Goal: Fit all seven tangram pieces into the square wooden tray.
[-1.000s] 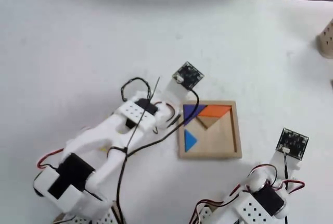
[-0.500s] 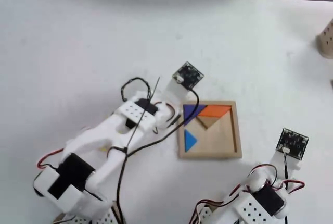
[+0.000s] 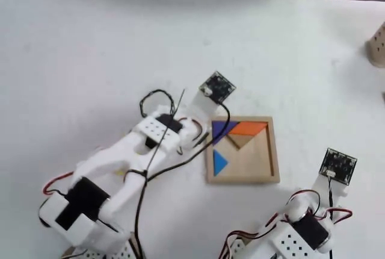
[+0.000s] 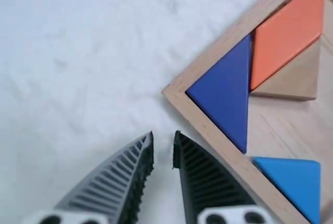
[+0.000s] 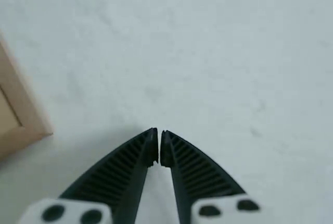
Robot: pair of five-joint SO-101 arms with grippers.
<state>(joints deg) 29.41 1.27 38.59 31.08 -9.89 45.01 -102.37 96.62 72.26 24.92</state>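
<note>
We hold our left gripper (image 4: 162,143), jaws barely parted and empty, just outside the tray (image 4: 229,46) corner where the dark blue triangle (image 4: 223,91) sits, nearer its pieces than our closed right gripper (image 5: 158,141) by the opposite corner.

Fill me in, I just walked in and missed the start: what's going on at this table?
Two robot arms are working on a tangram. The wooden tray holds four pieces: a dark blue triangle, an orange piece, a tan triangle and a light blue triangle. The left gripper is just outside the tray's corner by the dark blue triangle, slightly open and empty. The right gripper is shut and empty over the table beside another tray corner.
</note>
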